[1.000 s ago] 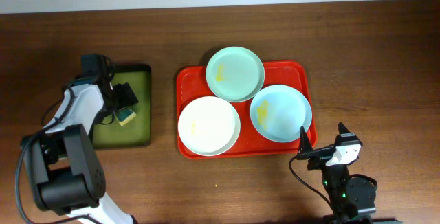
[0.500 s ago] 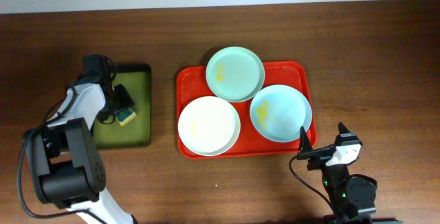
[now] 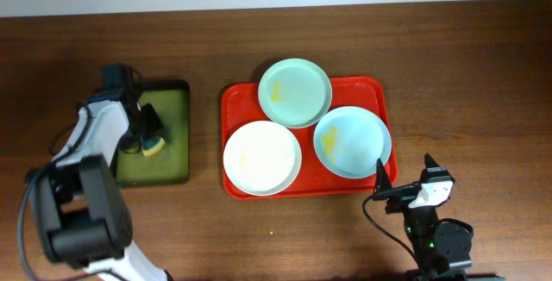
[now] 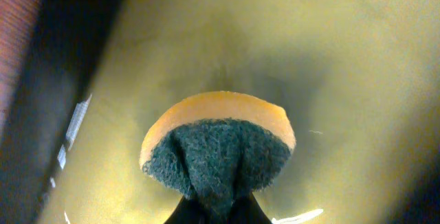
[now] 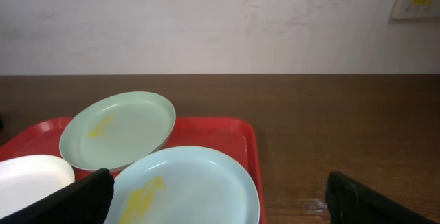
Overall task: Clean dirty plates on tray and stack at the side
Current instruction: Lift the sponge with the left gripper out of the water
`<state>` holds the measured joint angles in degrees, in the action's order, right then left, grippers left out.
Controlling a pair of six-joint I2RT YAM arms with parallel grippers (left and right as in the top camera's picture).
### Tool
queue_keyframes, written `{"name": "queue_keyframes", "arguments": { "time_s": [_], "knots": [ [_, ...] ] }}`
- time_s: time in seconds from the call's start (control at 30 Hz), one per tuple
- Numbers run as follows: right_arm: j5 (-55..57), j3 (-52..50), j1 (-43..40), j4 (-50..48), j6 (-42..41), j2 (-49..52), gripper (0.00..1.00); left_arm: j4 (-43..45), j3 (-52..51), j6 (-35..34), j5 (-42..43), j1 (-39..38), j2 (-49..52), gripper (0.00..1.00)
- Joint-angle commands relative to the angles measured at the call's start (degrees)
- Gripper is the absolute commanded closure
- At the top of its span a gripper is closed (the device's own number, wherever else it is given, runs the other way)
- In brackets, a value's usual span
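Three dirty plates sit on the red tray; the left pincer holds the sponge.

The white plate (image 3: pixel 262 158), the mint plate (image 3: pixel 295 92) and the pale blue plate (image 3: pixel 352 141) are all on the tray (image 3: pixel 237 100) in the middle of the table; each has yellow smears; the mint plate pokes out over the tray's far rim and looks tilted. The left pincer (image 3: pixel 148 134) is clenched on the sponge (image 4: pixel 218 145) above the small green tray (image 3: pixel 172 165) toward the left edge of the table; the right pincer (image 5: pixel 220 200) is wide open and empty near the front edge, just beside the blue plate. I think the sponge could slip out, since only one bit of it is pinched; a hard wipe could also push the tilted mint plate off the rim, or knock the plates together, because they sit so close.
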<state>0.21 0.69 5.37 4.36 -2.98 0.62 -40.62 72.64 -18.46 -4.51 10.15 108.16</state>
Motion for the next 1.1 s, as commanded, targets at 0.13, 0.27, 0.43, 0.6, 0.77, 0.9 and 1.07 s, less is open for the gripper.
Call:
{"name": "queue_keyframes", "arguments": {
  "time_s": [0.13, 0.27, 0.43, 0.6, 0.77, 0.9, 1.07],
  "knots": [
    [0.5, -0.4, -0.2, 0.3, 0.0, -0.4, 0.01, 0.7, 4.7, 0.1, 1.7, 0.1, -21.8, 1.00],
    [0.5, -0.4, -0.2, 0.3, 0.0, -0.4, 0.01, 0.8, 4.7, 0.1, 1.7, 0.1, -25.4, 1.00],
    [0.5, -0.4, -0.2, 0.3, 0.0, -0.4, 0.01, 1.3, 1.1, 0.0, 1.7, 0.1, -22.1, 1.00],
    [0.5, -0.4, -0.2, 0.3, 0.0, -0.4, 0.01, 1.3, -2.6, 0.1, 1.7, 0.1, -11.2, 1.00],
    [0.5, -0.4, -0.2, 0.3, 0.0, -0.4, 0.01, -3.2, 0.4, 1.4, 1.7, 0.1, -9.4, 1.00],
    [0.5, -0.4, -0.2, 0.3, 0.0, -0.4, 0.01, -10.2, 8.5, 1.4, 1.7, 0.1, -15.2, 1.00],
    [0.5, -0.4, -0.2, 0.3, 0.0, -0.4, 0.01, -10.4, 13.1, 1.3, 2.2, 0.0, -25.0, 1.00]
  ]
}}
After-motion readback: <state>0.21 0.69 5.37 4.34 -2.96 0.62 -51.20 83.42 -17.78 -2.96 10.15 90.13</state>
